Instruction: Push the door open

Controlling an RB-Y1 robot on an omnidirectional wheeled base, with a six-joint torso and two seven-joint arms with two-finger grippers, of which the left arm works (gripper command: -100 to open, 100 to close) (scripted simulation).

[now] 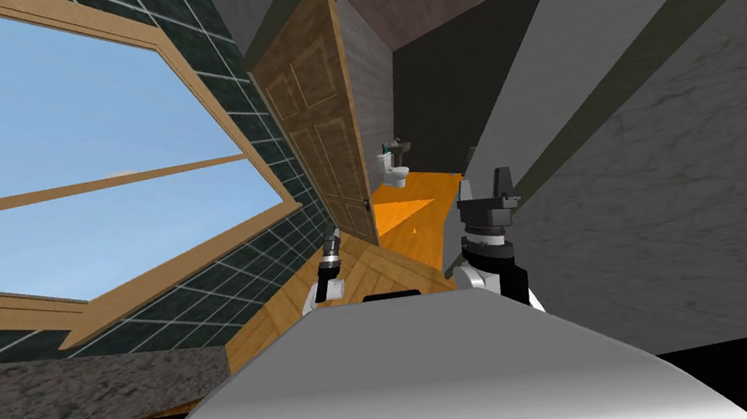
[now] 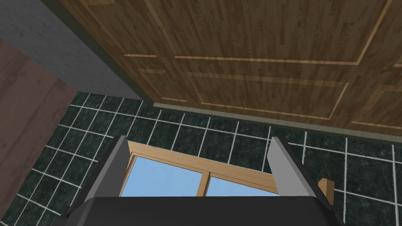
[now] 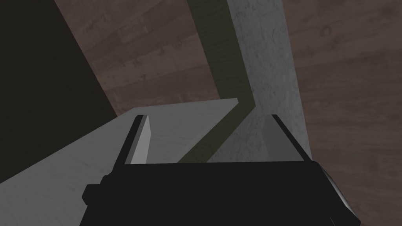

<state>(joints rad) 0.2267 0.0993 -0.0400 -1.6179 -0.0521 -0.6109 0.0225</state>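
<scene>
The brown panelled wooden door stands swung well open, its free edge facing me. Past it lies a room with an orange floor. My left gripper is raised just short of the door's lower corner, on the window side. In the left wrist view the door's panels lie beyond the open left gripper, with nothing between the fingers and no contact visible. My right gripper is held up by the grey wall on the doorway's other side; its fingers stand open and empty.
A large window in a dark green tiled wall runs along my left. A grey wall with a dark trim strip closes the right. A white toilet and a small sink stand in the far room.
</scene>
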